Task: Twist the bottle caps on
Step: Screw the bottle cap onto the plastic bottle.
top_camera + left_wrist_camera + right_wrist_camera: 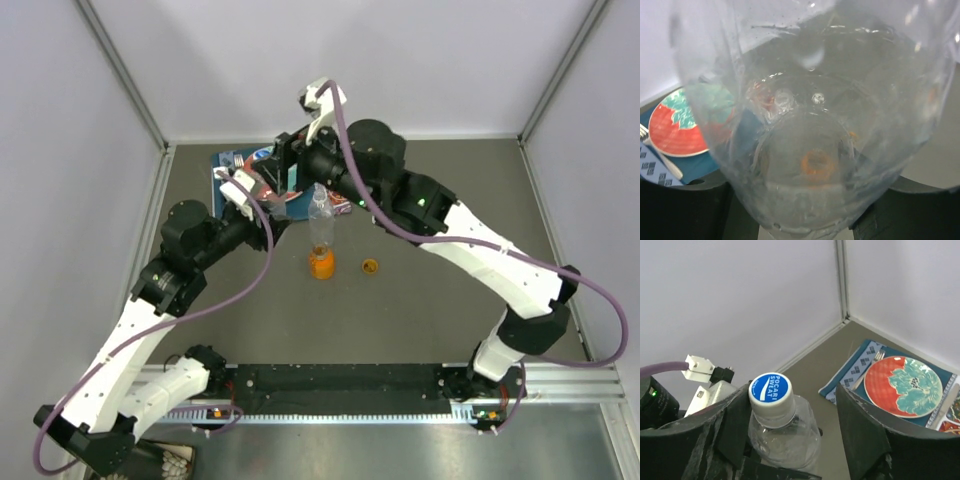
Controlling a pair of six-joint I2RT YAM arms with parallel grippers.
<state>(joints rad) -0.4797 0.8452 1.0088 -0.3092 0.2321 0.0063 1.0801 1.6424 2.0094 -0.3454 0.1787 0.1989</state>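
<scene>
My left gripper (796, 216) is shut on the body of a clear bottle (810, 100) that fills the left wrist view. The same bottle (785, 440) shows in the right wrist view with a white cap with a blue top (771, 396) on its neck. My right gripper (790, 397) is open around that cap; the cap lies against the left finger, and the right finger (865, 440) stands apart. In the top view both grippers meet at the back left (283, 190). A second clear bottle (320, 215) stands behind the squat orange bottle (321, 264). An orange cap (370, 266) lies to their right.
A red-and-teal plate (903, 386) with a fork (867, 367) sits on a blue placemat (228, 165) at the back left, close to both grippers. White walls close the back and sides. A black rail (340, 385) runs along the near edge.
</scene>
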